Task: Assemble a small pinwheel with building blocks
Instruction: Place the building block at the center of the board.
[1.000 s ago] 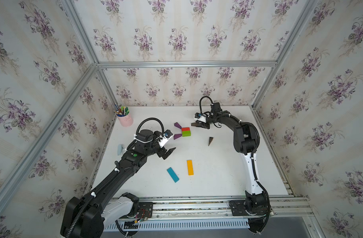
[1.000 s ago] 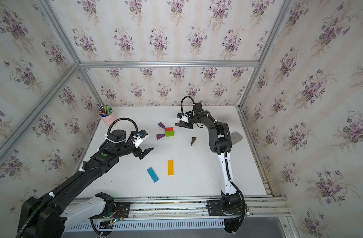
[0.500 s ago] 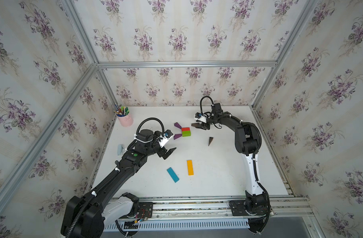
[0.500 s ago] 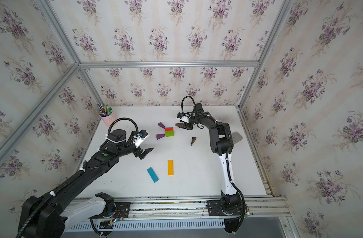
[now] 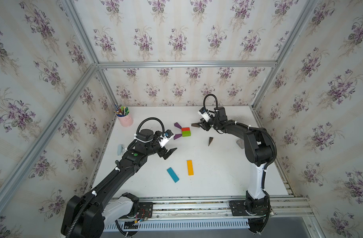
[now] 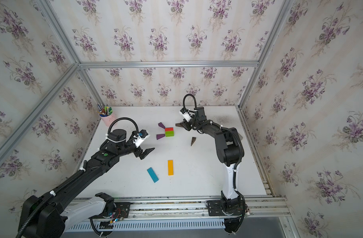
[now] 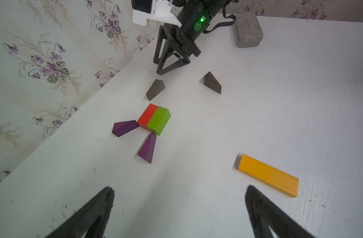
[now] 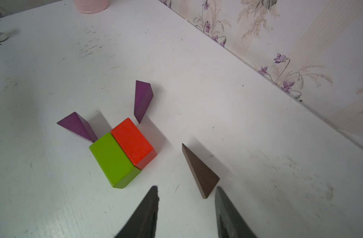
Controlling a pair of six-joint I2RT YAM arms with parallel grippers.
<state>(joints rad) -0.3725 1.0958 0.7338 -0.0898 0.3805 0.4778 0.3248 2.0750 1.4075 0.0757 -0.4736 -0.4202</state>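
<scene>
Little changed — your right claw point(image 8: 185, 188) stays released beside the brown wedge point(image 8: 199, 171), near the red block point(image 8: 132, 141) but apart — blade unjoined.

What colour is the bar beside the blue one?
Orange; the bar shows best in left wrist view.

Walls point(image 5: 176, 31) papered in cream stripes with sprigs of purple flowers close the cell on three sides, held by a frame point(image 5: 186, 64) of aluminium bars along the edges and up the corners. The table point(image 5: 228, 169) is white, matt and scuffed with small dark marks, with a grey smudge near its far right corner, and a pink cup point(image 5: 126, 120) of pens stands at its far left corner. A metal rail point(image 5: 197, 206) lies along its near edge, and the light is soft and even, throwing only faint shadows.
</scene>
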